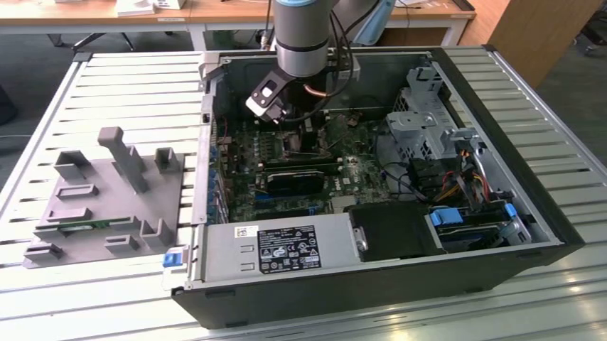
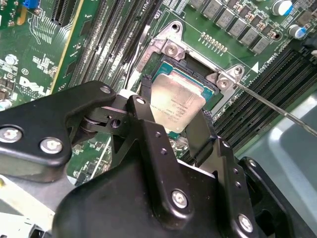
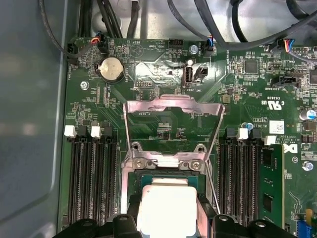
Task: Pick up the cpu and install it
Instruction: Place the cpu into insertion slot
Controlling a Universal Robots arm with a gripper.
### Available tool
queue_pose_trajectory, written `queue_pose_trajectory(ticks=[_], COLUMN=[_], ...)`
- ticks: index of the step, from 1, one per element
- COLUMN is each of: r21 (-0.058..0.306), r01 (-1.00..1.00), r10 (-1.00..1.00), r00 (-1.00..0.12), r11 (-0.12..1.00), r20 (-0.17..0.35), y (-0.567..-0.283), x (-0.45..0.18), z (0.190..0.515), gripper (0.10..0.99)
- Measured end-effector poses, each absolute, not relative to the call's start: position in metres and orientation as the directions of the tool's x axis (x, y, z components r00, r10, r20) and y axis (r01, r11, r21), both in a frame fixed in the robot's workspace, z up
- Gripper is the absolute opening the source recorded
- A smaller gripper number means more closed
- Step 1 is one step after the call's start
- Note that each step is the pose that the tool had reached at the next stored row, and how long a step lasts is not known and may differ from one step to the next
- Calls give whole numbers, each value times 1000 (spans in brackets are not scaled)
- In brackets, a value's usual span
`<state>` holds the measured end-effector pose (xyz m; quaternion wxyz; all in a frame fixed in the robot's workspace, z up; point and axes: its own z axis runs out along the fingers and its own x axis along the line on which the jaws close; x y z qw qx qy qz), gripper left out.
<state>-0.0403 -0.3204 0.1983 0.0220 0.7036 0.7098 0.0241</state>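
Note:
The cpu (image 2: 177, 106), a flat square chip with a shiny silver top, sits level between my two black fingers (image 2: 148, 119) directly over the open socket (image 2: 168, 49) on the green motherboard. My gripper (image 2: 174, 116) is shut on the cpu's opposite edges. In the first wrist view the cpu (image 3: 166, 208) sits within the socket frame, with the metal load plate (image 3: 171, 106) flipped open beyond it and my gripper (image 3: 167, 220) around it. In the exterior view my gripper (image 1: 301, 135) reaches down inside the open computer case (image 1: 379, 284).
A thin retention lever (image 2: 272, 106) sticks out beside the socket. Memory slots flank it, one holding a green stick (image 3: 271, 183). A black heatsink block (image 1: 296, 181), drive cage (image 1: 417, 121) and cables (image 1: 455, 177) crowd the case. A grey fixture (image 1: 104, 199) lies on the exterior view's left.

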Motion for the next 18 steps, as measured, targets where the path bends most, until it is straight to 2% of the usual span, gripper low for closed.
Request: queue_pose_trajectory(ticks=[18], r21=[65], r01=[998], r10=[1000], r00=[-9], r11=[9], r20=[3], y=[-320], x=[-40], z=[194], gripper=[525])
